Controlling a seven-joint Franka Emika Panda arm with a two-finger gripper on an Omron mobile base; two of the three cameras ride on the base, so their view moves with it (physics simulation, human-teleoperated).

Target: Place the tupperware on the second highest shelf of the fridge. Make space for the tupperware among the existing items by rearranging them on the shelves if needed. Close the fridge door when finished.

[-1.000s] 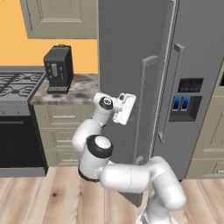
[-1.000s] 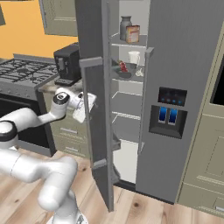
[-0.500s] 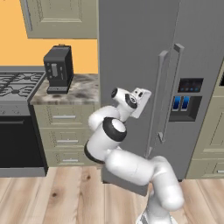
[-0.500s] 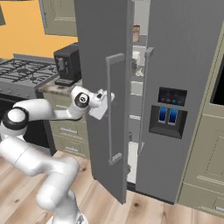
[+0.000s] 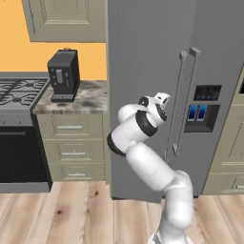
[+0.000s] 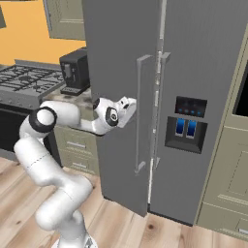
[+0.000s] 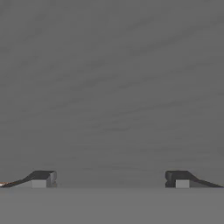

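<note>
The claw (image 7: 111, 179) stands wide and empty, its face set flat toward the outer panel of the fridge door (image 6: 116, 97). The door lies almost closed against the fridge (image 6: 203, 72); a slight gap appears to remain at the lower edge, though the angle makes this uncertain. The tupperware is hidden, presumably behind the door. Risk: if the push ends early, the door stays ajar; if the claw slides sideways, a fingertip (image 7: 41, 178) may catch the bar handle (image 6: 141, 111).

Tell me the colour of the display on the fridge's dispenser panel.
Blue, two lit rectangles on the dark dispenser panel of the fridge; clearest in the right base view.
</note>
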